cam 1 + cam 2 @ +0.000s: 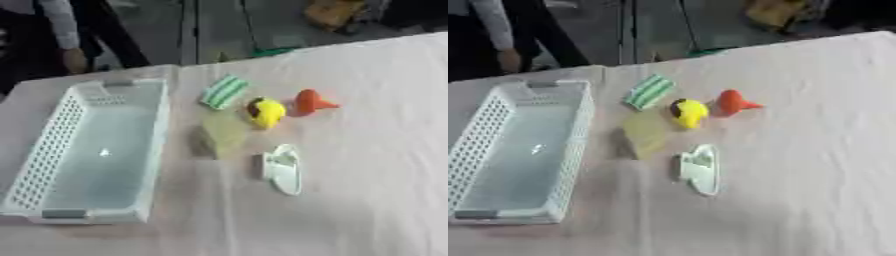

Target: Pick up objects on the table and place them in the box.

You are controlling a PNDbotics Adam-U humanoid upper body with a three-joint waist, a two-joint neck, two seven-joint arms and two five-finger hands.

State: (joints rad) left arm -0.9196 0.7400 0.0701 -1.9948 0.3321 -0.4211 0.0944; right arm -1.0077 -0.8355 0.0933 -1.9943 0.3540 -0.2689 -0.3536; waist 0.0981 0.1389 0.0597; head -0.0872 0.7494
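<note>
So five bits sit in a tight cluster just right of the empty white perforated plastic box (52, 130): a green-striped flat pack (224, 91), yellow rounded toy (266, 112), orange cone-shaped toy (310, 101), pale yellow block (224, 134) and white flat plastic piece (283, 168). Neither hand shows, so can't tell what the fingers are doing. Risk, I reckon: reaching for one knocks its neighbours, and the rounded toys roll off across the cloth-covered tabletop (376, 150).

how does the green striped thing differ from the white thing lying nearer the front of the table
The green striped item has green and white stripes; the white object is plain white. The striped item lies farther back, near the white basket's far end; the white object lies nearest the front. Both rest on the table, outside the basket.
</note>
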